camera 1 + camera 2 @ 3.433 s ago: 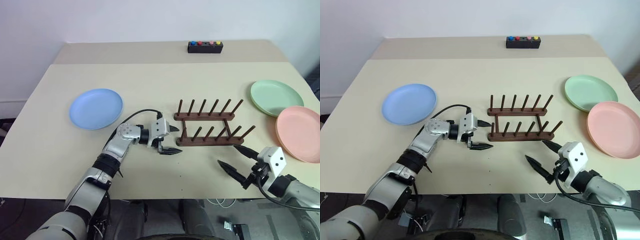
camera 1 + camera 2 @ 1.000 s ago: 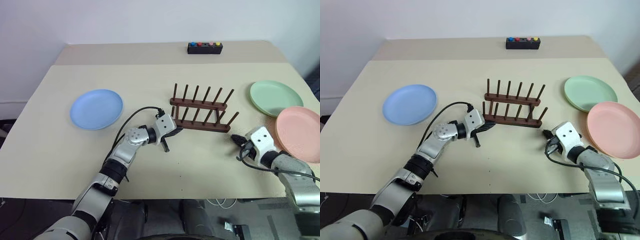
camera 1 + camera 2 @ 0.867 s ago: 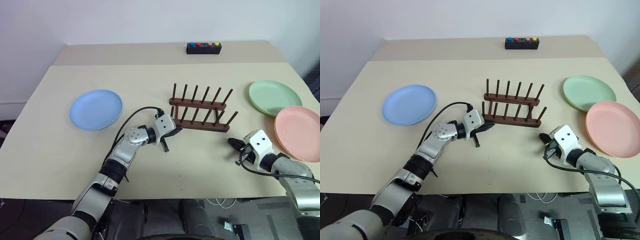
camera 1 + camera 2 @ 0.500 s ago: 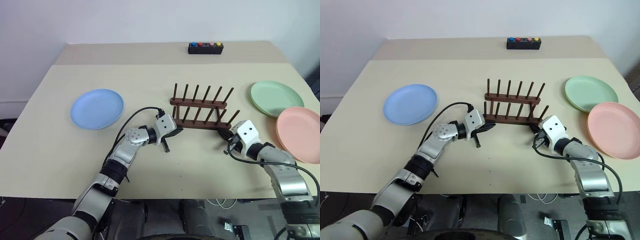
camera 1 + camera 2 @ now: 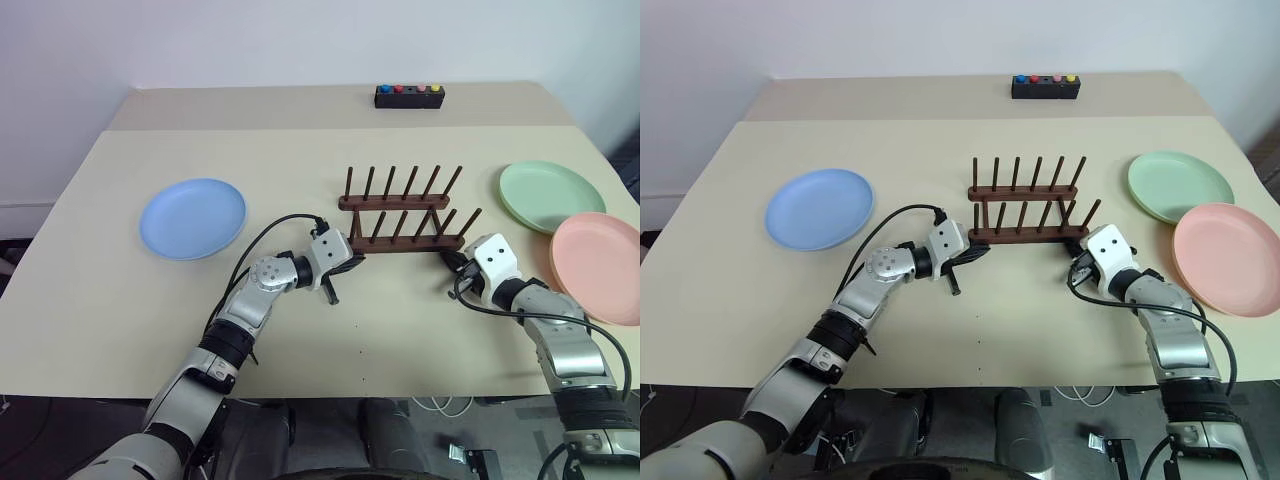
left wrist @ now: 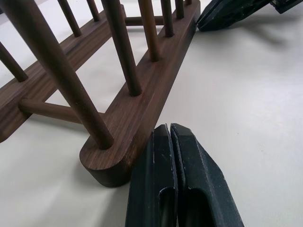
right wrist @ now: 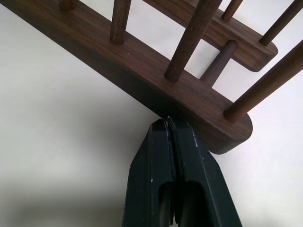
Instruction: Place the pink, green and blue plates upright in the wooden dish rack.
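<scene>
Rack: I saw the wooden dish rack (image 5: 403, 218) mid-table, long axis 9-to-3, empty.
Left gripper (image 5: 335, 280): fingers pressed together at its 9 o'clock end.
Right gripper (image 5: 449, 262): fingers pressed together, touching its 3 o'clock end.
Plates: pink plate (image 5: 598, 266) nearest my right arm.

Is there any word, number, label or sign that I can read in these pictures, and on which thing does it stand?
None: no readable text anywhere.
Black box: coloured buttons, no visible lettering.
Wooden dish rack: bare wood, no mark.
Blue plate, green plate, pink plate: plain.
</scene>
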`<action>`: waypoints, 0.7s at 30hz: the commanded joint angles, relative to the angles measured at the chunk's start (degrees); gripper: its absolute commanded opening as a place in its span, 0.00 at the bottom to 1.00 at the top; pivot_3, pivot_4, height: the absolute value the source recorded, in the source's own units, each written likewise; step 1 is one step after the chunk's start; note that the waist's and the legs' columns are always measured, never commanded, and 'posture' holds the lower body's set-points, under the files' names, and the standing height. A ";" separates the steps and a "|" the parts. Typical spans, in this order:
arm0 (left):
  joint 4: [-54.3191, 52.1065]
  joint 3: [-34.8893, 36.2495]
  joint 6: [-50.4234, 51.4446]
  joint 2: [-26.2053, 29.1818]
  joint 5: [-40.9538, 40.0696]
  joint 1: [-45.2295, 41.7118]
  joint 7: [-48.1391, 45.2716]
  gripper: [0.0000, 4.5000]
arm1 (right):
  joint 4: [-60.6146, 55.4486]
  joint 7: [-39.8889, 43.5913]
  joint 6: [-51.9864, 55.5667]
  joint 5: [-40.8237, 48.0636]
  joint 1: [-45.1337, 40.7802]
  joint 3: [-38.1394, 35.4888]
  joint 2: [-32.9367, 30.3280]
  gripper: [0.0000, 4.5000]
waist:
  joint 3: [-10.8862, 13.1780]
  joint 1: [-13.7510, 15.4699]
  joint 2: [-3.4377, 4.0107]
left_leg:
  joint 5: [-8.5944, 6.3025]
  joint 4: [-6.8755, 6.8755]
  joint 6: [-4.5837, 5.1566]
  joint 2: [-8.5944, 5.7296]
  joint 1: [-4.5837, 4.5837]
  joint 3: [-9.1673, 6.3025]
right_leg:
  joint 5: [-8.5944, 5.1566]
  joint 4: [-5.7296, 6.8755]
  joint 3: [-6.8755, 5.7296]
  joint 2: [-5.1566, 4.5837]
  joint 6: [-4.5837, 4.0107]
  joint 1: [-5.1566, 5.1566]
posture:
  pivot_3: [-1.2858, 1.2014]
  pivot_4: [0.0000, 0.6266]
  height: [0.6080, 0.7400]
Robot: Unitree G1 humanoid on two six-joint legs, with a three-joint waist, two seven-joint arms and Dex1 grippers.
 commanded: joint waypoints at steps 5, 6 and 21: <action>1.09 1.11 0.13 0.45 0.61 0.00 1.63 0.01 | -7.98 2.34 1.52 2.78 5.85 -4.20 -2.70 0.00 | 0.00 0.03 0.00 | 0.00 0.01 0.00 0.00 0.00 0.00 | 0.00 0.00 0.00 0.00 0.00 0.00 | 0.52 0.24 1.00; 1.38 1.09 -0.06 0.64 0.73 -0.09 1.64 0.01 | -9.33 2.65 1.94 3.03 7.14 -5.01 -3.47 0.00 | 0.00 0.03 0.01 | 0.00 0.01 0.00 0.00 0.00 0.00 | 0.00 0.00 0.00 0.00 0.00 0.00 | 0.52 0.24 1.00; 3.89 3.27 -0.42 1.21 -0.26 -0.77 3.86 0.00 | -25.97 8.58 10.21 11.10 19.12 -19.92 -11.43 0.85 | 0.03 -0.02 -0.04 | 0.00 0.01 0.00 0.01 0.00 0.01 | -0.03 -0.01 0.00 0.00 0.03 0.01 | 0.52 0.24 1.00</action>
